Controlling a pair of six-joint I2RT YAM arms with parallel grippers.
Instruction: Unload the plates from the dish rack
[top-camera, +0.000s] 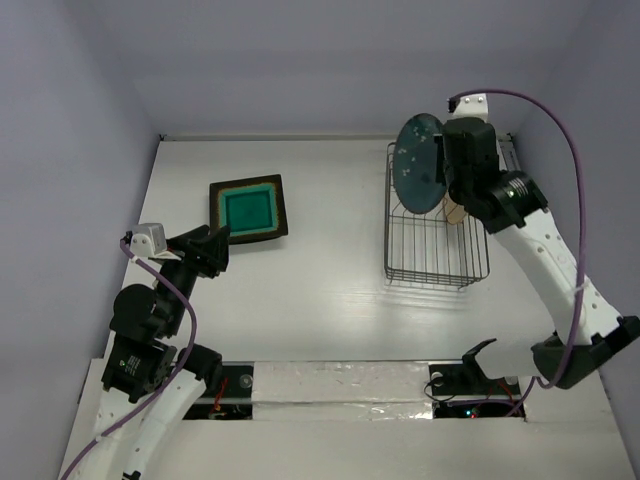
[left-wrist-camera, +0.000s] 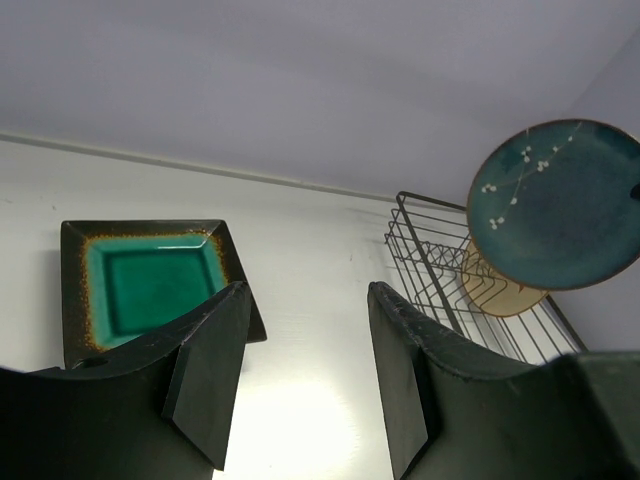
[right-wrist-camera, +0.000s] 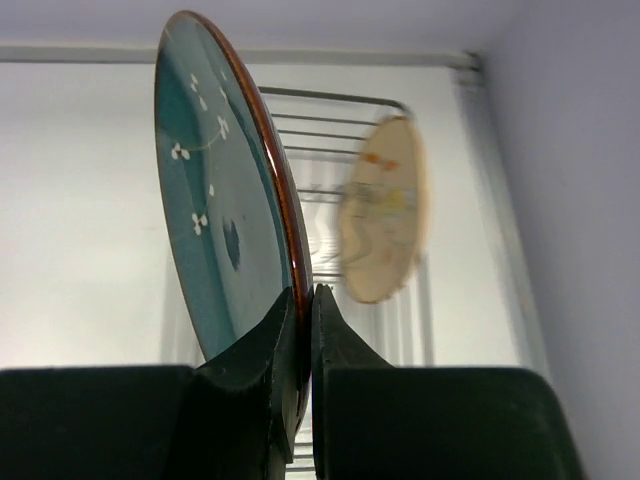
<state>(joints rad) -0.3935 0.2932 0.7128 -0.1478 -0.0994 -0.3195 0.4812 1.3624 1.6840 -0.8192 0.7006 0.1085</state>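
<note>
R gripper (right-wrist-camera: 303, 300) was clamped on the lower rim of a round dark-blue plate (right-wrist-camera: 215, 230) w/ white blossoms. The jaws pinched the edge from both sides, so the plate stood on edge, nearly upright. Made sense: plates sit vertical btwn the prongs, so an edge pinch is about the only way to take one out w/o fouling the wires. In the top view the plate hung above the far end of the dish rack (top-camera: 435, 250), and as far as I could judge it was clear of the prongs.

One plate sat in the rack: the round tan plate (right-wrist-camera: 385, 215), leaning upright at the far end, just behind the held one & apart from it. It was blurry in the wrist view, so the pattern was hard to read.

A teal square plate (top-camera: 248, 208) lay flat & face up on the table (top-camera: 330, 300), well left of the rack, prob. the drop-off area. L gripper (left-wrist-camera: 307, 300) hovered near that plate's near-left corner w/ fingers spread, nothing btwn them, not touching it.

My read: task partway, w/ one plate out, one in hand & at least one to go. Next move would call for carrying the blue plate left & tipping it flat before letting go. A rim pinch gives little hold vs. swing, so a slip is the risk.
</note>
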